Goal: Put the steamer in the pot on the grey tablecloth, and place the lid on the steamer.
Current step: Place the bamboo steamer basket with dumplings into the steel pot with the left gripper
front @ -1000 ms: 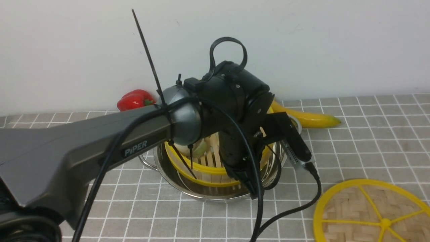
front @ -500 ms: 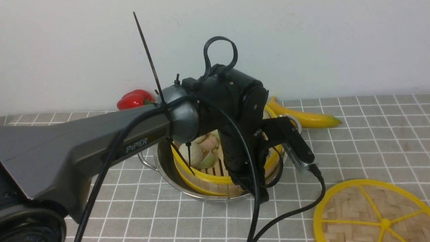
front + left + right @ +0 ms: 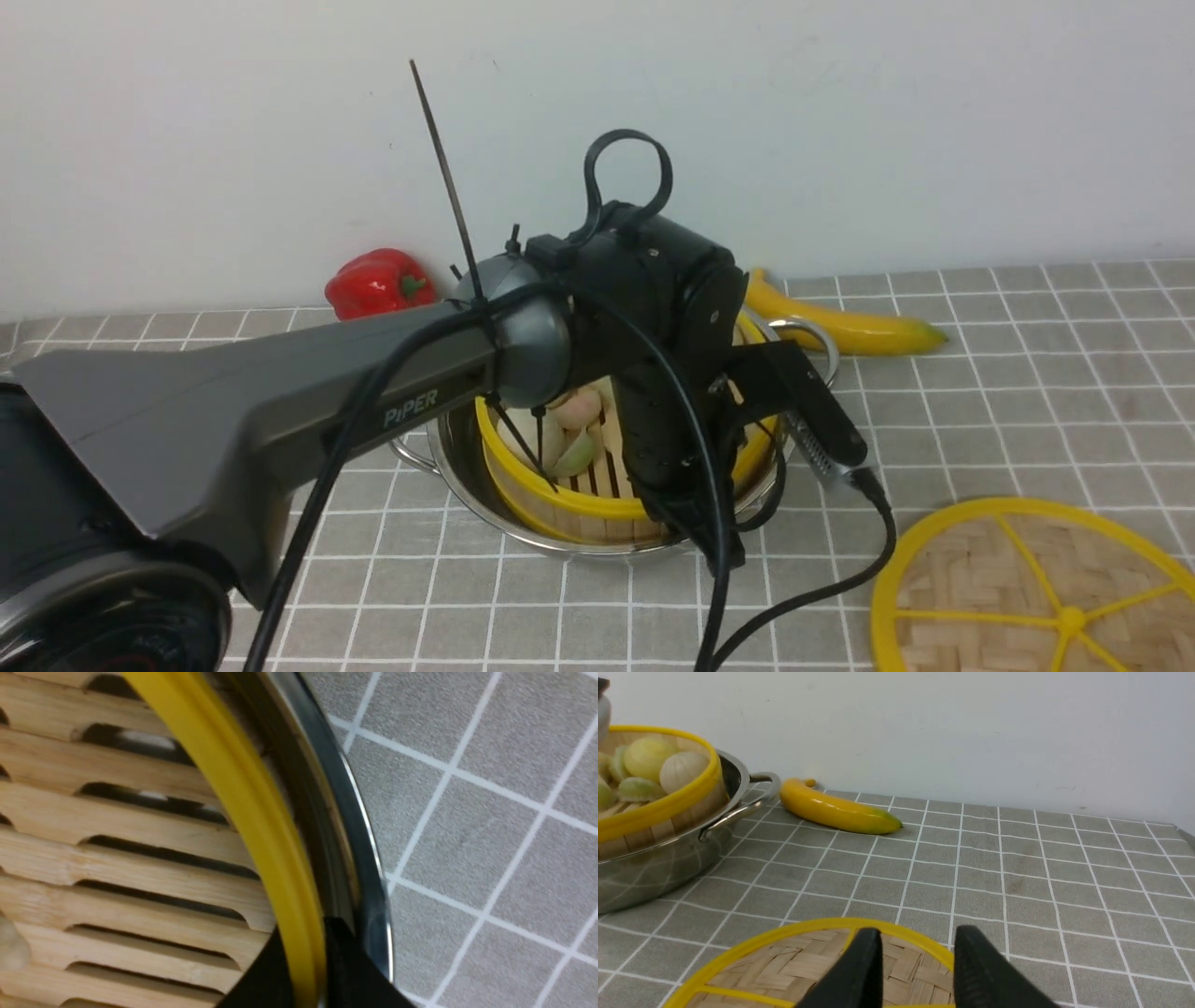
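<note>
Steamer (image 3: 560,499): inside the pot (image 3: 450,457), its yellow rim standing above the steel rim. It looks tilted, the near side lower. Whether it rests flat on the bottom cannot be told.
Pot: on the tablecloth (image 3: 1027,373), towards the back and near the wall.
Lid (image 3: 1036,597): flat on the tablecloth, to the right of the pot and well apart from it.
Left gripper (image 3: 310,975): clenched on the steamer's rim, one finger inside the basket and the other in the gap between rim and pot wall.
Right gripper (image 3: 915,961): jaws parted and holding nothing, poised over the lid's near edge. It is not in contact with the lid.
Other items: banana (image 3: 836,809) and pepper (image 3: 378,280), both by the wall, neither part of the task.
Step in hand: seating the steamer in the pot, by my reading nearly done.
Next move: probably settle the steamer level, then let go and draw the outer finger up out of the narrow gap without dragging the rim. After that the right gripper would close on the lid's rim and carry it over.
Risk: a snagged finger could tip the steamer.
</note>
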{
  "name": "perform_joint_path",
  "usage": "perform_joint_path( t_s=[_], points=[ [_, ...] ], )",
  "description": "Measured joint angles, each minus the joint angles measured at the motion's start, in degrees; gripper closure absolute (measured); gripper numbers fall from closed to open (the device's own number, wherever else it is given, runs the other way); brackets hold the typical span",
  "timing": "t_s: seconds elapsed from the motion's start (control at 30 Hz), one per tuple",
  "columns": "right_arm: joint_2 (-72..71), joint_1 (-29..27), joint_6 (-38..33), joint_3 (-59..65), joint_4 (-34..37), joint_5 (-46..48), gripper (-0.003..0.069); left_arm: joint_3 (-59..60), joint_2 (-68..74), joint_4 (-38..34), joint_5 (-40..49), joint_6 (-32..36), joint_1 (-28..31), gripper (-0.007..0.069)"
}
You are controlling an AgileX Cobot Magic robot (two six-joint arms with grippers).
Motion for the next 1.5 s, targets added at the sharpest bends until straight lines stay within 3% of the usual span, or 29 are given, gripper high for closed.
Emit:
perform_joint_path(
  t_s=[0.67, 1.1, 1.5],
  points=[
    [0.0, 0.0, 0.0, 0.0, 0.0, 0.0, 0.0416, 0.0, 0.87, 0.23, -0.31, -2.09, 1.87, 0.0589],
    [0.0, 0.0, 0.0, 0.0, 0.0, 0.0, 0.0416, -0.11, 0.82, 0.2, -1.61, -2.04, 1.89, 0.0519],
    [0.0, 0.0, 0.0, 0.0, 0.0, 0.0, 0.0416, -0.42, 0.33, 1.55, -1.98, -1.05, 1.89, 0.0249]
  ],
)
